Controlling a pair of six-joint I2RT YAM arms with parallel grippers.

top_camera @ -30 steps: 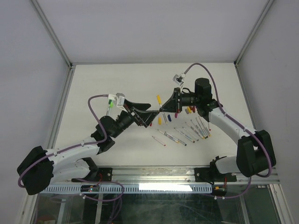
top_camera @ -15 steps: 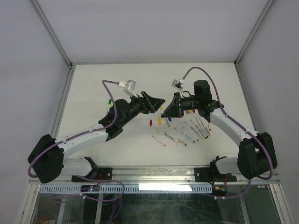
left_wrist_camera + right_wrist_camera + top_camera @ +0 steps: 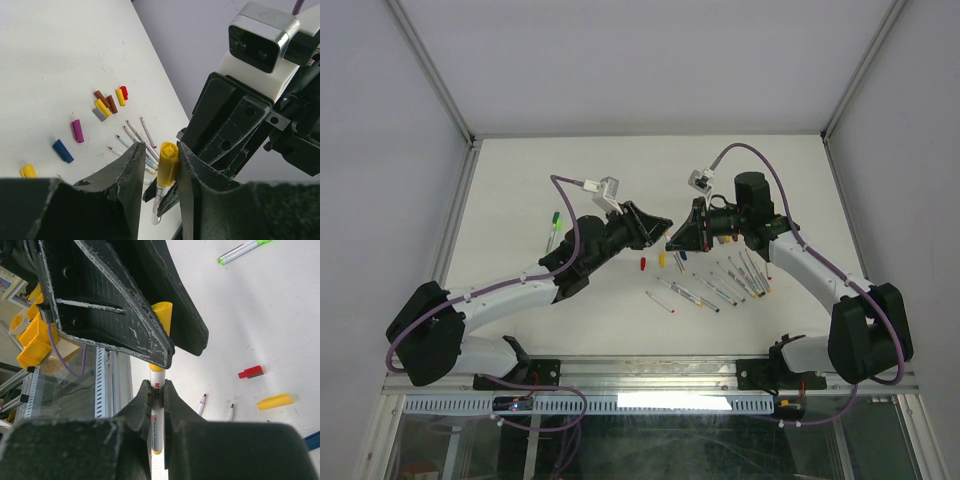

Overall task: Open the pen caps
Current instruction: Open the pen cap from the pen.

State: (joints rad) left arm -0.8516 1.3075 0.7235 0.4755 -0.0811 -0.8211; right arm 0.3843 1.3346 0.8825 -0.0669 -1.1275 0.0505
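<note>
My right gripper (image 3: 157,387) is shut on the white barrel of a pen (image 3: 156,415) and holds it above the table, capped end toward the left arm. The pen's yellow cap (image 3: 167,162) sits between my left gripper's (image 3: 160,150) fingers. The right-hand finger (image 3: 187,165) touches the cap, and a narrow gap shows on the other side. From above, the left gripper (image 3: 657,222) and the right gripper (image 3: 672,240) meet tip to tip over the middle of the table. The cap (image 3: 162,315) is on the pen.
Loose caps lie on the table: blue (image 3: 63,150), purple (image 3: 77,130), yellow (image 3: 28,171) and a small cluster (image 3: 110,102). Several uncapped pens (image 3: 720,285) lie in a row under the right arm. A green-capped pen (image 3: 553,225) lies at the left, a red cap (image 3: 643,264) near the middle.
The left arm has swung right to the pen held by the right gripper, and its jaws have narrowed around the yellow cap. The right gripper has kept its grip.
</note>
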